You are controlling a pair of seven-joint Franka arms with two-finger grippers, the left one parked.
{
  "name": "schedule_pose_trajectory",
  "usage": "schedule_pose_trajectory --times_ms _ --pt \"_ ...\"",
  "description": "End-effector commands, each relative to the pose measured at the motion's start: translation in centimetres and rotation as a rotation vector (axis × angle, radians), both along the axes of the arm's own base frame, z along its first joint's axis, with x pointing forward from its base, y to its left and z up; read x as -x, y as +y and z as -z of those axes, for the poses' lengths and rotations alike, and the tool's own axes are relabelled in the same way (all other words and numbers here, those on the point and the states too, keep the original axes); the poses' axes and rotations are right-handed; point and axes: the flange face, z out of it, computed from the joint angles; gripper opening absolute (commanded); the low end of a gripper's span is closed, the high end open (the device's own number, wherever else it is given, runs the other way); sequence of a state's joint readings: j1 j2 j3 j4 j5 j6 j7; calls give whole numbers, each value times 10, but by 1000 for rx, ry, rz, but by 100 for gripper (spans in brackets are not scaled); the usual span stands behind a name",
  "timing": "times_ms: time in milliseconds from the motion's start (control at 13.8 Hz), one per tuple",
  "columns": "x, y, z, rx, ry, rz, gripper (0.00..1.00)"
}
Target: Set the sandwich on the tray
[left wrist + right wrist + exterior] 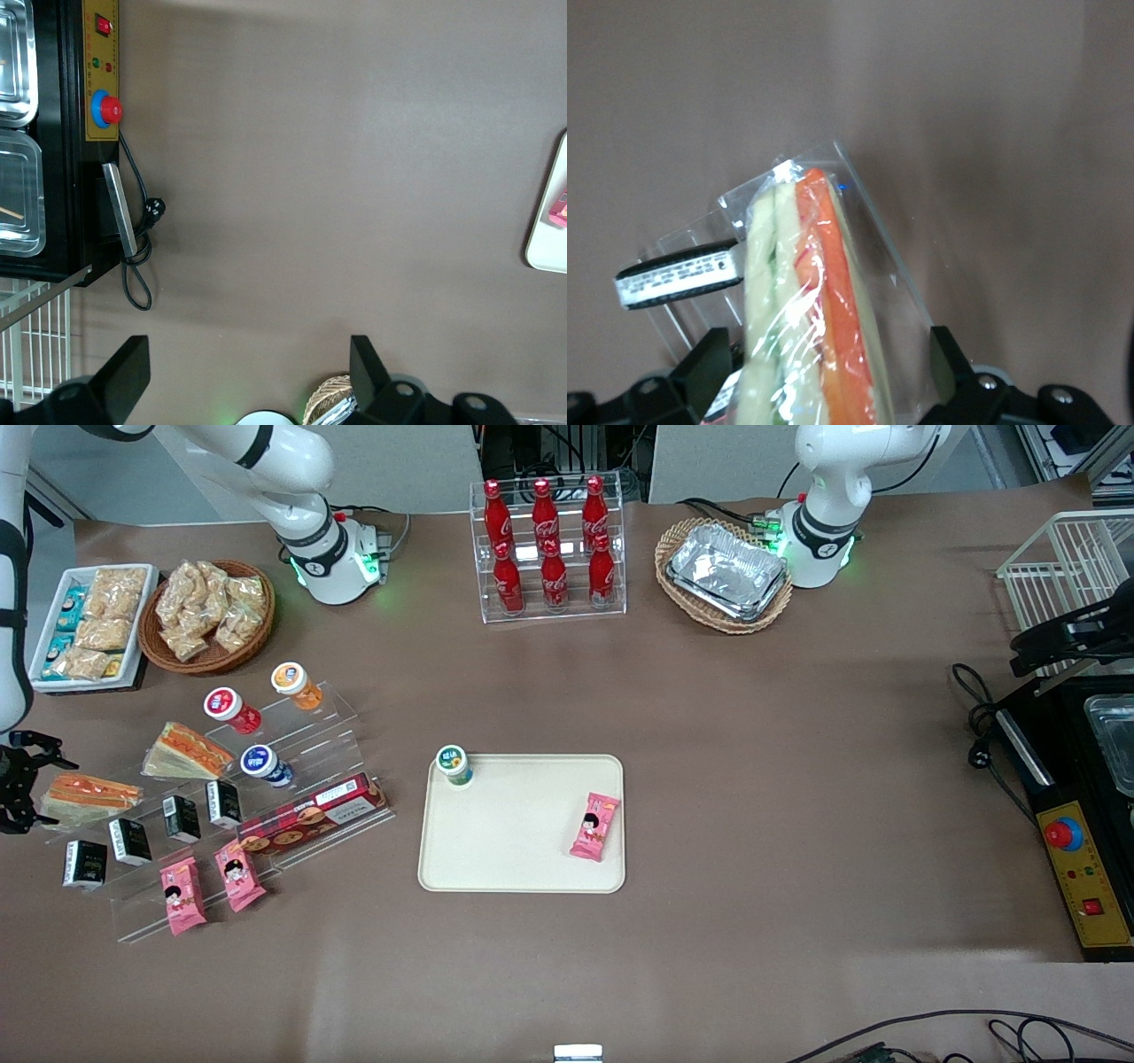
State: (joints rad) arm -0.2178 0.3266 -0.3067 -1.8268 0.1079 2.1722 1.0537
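Two wrapped triangular sandwiches rest on the clear acrylic stand (292, 731) toward the working arm's end of the table. One sandwich (89, 794) (806, 301) has orange and pale layers, and my gripper (19, 781) (826, 347) is at it. The gripper is open, a finger on each side of the wrapped wedge with a gap on both sides. The second sandwich (188, 751) lies beside it on the stand, closer to the table's middle. The cream-beige tray (518, 846) (549, 239) lies flat at the table's middle.
A green-lidded cup (454, 764) and a pink snack packet (595, 825) sit on the tray. The stand also holds small bottles, black cartons (131, 841) (678, 279), a red box and pink packets. A bottle rack (547, 549), snack baskets and a foil-tray basket (725, 574) stand farther from the camera.
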Motion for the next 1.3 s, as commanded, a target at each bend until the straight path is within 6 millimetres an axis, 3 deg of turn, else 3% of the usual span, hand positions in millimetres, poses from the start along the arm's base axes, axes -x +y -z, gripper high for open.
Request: schedule_pose_trajectory --times_ms 0,72,144,217,433,578,939,1083,1228 --pt "5 6 9 -7 -26 0 96" --pt "4 8 8 -6 -28 -3 88" --pt "0 14 8 -4 -32 -14 68" --pt "-2 18 9 -4 -32 -20 58" --pt "-3 18 5 2 -40 -22 37" --pt "-2 17 -6 9 -57 -68 30" --pt "10 15 -60 10 -97 -222 25" --pt "8 26 -87 2 -111 -240 19" --pt "1 49 -111 -39 -84 -267 18"
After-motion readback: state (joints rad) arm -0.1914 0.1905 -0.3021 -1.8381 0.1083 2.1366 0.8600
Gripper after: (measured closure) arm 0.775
